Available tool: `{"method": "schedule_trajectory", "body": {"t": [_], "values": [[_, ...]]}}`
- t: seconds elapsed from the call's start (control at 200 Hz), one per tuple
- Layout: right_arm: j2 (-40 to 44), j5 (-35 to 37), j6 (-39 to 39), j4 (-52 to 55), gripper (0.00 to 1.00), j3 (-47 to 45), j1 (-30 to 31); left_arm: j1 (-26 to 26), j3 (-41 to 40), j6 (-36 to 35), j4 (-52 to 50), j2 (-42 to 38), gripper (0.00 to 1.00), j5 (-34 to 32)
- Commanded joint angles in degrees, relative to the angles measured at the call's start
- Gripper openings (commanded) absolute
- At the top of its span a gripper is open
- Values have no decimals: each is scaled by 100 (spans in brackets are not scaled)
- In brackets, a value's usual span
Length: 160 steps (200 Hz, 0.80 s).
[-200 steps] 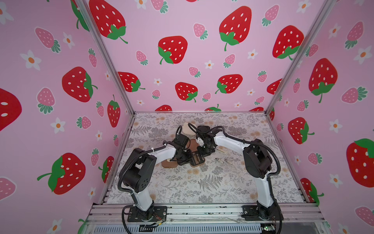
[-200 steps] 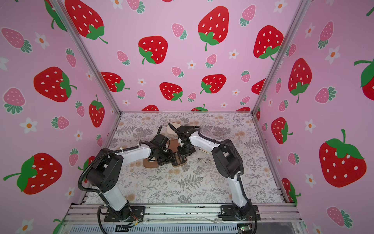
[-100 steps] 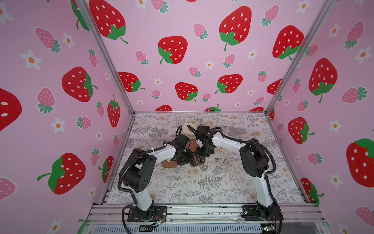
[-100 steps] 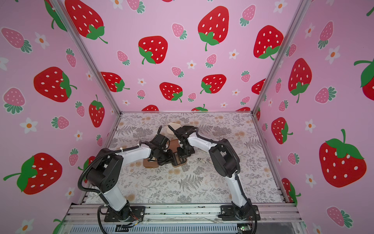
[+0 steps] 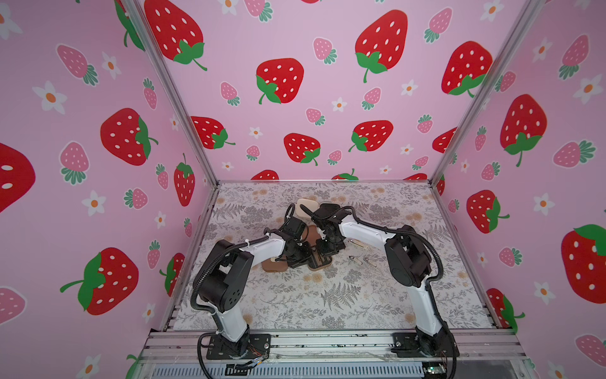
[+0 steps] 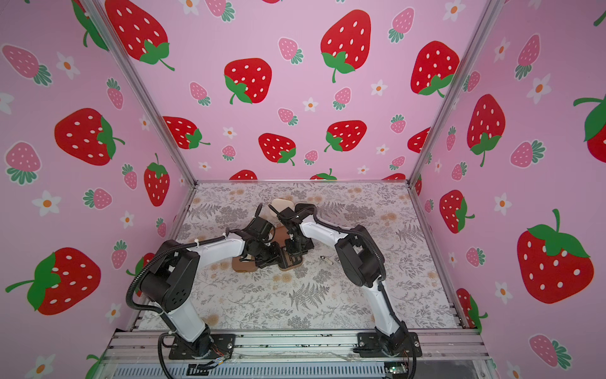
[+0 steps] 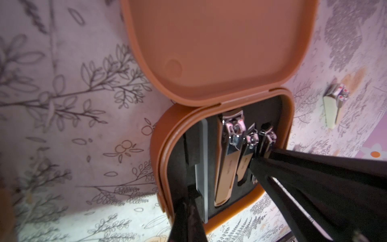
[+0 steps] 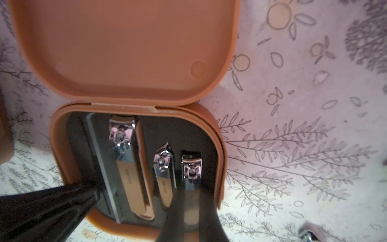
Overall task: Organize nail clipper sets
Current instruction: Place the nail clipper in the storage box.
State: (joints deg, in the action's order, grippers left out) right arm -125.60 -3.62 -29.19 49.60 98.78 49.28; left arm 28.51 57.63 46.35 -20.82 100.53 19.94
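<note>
The right gripper (image 8: 190, 197) has its jaws clamped on the small clipper (image 8: 191, 171), in the slot furthest from the file (image 8: 104, 167) in the open case (image 8: 218, 159). The left gripper (image 7: 188, 201) is fully closed, with its tip at the black insert (image 7: 178, 159) beside the file. The lid (image 8: 125, 52) is up. In a top view, the open case (image 5: 319, 262) sits at frame centre. A closed brown case (image 5: 273, 265) lies left of it, a cream case (image 5: 306, 206) above and loose clippers (image 5: 369, 261) to the right.

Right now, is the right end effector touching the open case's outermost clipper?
Touching: in the right wrist view, the right end effector pinches the outermost clipper between its fingers.
</note>
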Motion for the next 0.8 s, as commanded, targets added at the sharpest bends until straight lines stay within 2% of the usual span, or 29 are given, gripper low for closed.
{"method": "schedule_trajectory", "body": {"t": [0.0,0.37,0.796], "values": [[-666,441,-153,-221,9,-83,3,5,-93,4,-187,-51,0,-144],[-1095,362,-233,-167,12,28,12,5,-173,15,-126,-60,0,-116],[-574,463,-182,-109,19,-17,12,5,-164,30,-125,-51,0,-109]]}}
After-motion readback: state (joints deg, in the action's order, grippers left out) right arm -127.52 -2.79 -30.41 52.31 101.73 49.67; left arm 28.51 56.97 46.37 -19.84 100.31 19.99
